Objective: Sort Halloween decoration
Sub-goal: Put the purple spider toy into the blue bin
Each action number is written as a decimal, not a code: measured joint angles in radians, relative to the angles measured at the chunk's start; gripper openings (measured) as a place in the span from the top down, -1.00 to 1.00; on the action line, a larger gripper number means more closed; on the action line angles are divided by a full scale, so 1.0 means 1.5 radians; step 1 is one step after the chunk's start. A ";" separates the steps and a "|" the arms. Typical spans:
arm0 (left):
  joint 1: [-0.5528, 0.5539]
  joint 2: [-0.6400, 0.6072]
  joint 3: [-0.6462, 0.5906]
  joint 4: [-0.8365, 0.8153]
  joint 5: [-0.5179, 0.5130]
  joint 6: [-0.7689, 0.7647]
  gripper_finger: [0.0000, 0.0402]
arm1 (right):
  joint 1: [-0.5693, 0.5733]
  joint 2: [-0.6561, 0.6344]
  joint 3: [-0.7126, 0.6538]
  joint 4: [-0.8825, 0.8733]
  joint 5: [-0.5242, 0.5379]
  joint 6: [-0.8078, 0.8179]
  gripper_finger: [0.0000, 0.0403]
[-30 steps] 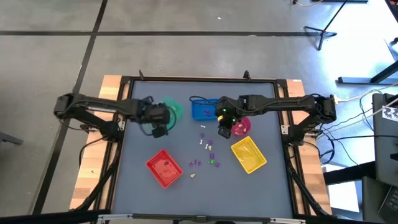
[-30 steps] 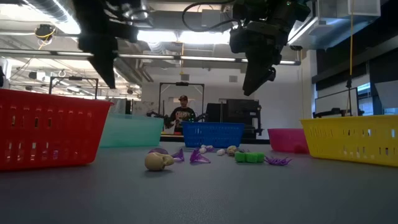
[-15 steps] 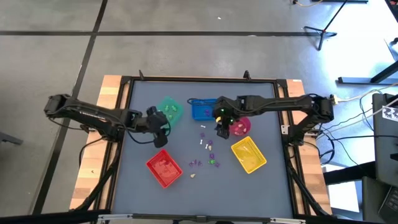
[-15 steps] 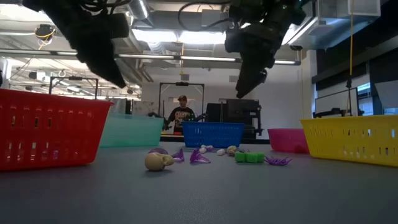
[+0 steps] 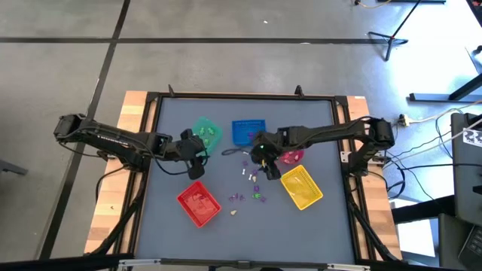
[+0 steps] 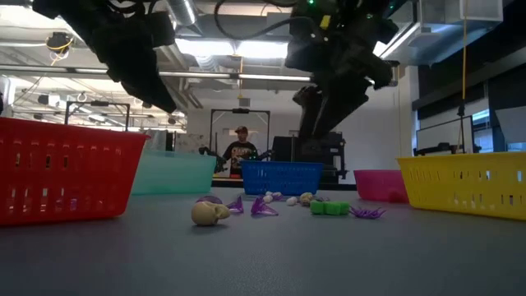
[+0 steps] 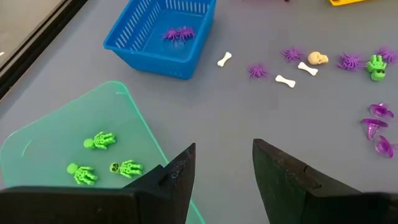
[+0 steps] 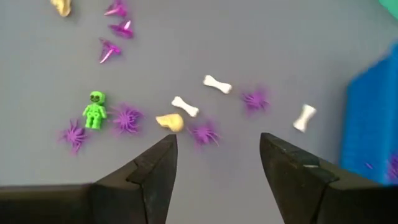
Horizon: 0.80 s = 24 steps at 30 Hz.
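The Halloween decoration lies loose on the grey table's middle: white bones (image 8: 217, 84), a cream skull (image 8: 169, 122), purple spiders (image 8: 254, 99), a green skeleton (image 8: 94, 111) and purple cones (image 7: 379, 112). More green skeletons (image 7: 99, 142) lie in the green tray (image 5: 205, 132), and purple spiders (image 7: 179, 33) lie in the blue tray (image 5: 248, 132). My right gripper (image 8: 217, 140) hangs open above the skull and spiders, slanting down and touching nothing. My left gripper (image 7: 224, 149) stands open and empty over the near right corner of the green tray.
A red tray (image 5: 198, 203) stands near the front left and a yellow tray (image 5: 301, 187) at the front right. The pink bowl (image 5: 292, 156) sits just right of my right hand. A person (image 6: 241, 148) stands far behind the table.
My right gripper has left the pink bowl, gone toward the table's left and near edge and sunk over the loose trinkets, rolling its wrist. My left gripper has moved slightly toward the near edge and tipped less steeply, then kept still.
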<state>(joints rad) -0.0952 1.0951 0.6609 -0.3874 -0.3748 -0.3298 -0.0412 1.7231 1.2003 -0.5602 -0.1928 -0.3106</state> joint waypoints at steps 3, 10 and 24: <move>0.000 0.000 0.000 0.000 0.000 0.000 0.28 | 0.014 0.020 0.000 0.019 0.006 -0.017 -0.12; 0.000 0.000 0.000 0.004 0.000 0.000 0.28 | 0.019 0.063 0.000 0.029 0.037 -0.032 -0.12; 0.000 0.000 0.000 0.005 0.000 0.000 0.28 | 0.019 0.110 -0.001 0.043 0.042 -0.059 -0.12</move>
<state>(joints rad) -0.0952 1.0954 0.6609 -0.3801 -0.3752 -0.3298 -0.0124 1.8874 1.1988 -0.4964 -0.1297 -0.3997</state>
